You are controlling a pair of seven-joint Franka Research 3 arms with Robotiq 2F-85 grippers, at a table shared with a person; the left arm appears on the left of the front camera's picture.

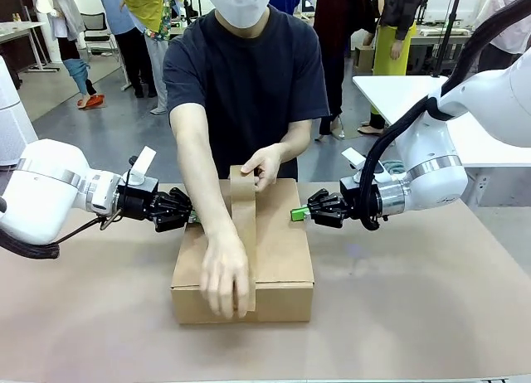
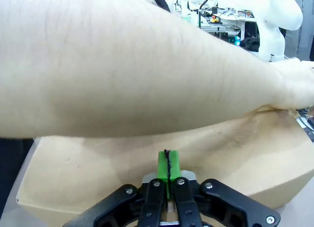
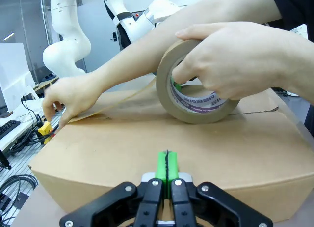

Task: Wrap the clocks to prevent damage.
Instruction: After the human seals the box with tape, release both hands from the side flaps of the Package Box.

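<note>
Two end effectors flank a closed cardboard box that sits mid-tabletop, its long axis running from the robot's side toward the person. Nearest the camera, the person's hand presses the free end of a brown tape strip over the box's near top edge. The strip lies along the box's long axis, down the middle of the lid.

Either side of the box, the left end effector and right end effector point inward at its long side walls, each with green pads pressed together and pinching nothing. Both tips sit at or just beside the cardboard; actual contact cannot be told. Each arm is about equally near its own wall.

Farther off, at the box's far edge, the person's other hand holds the tape roll against the lid, so the tape pays out toward the camera.

My reading: the sealing is the person's work now, and the arms likely brace the box from both sides. The clocks are presumably inside; nothing shows them.
</note>
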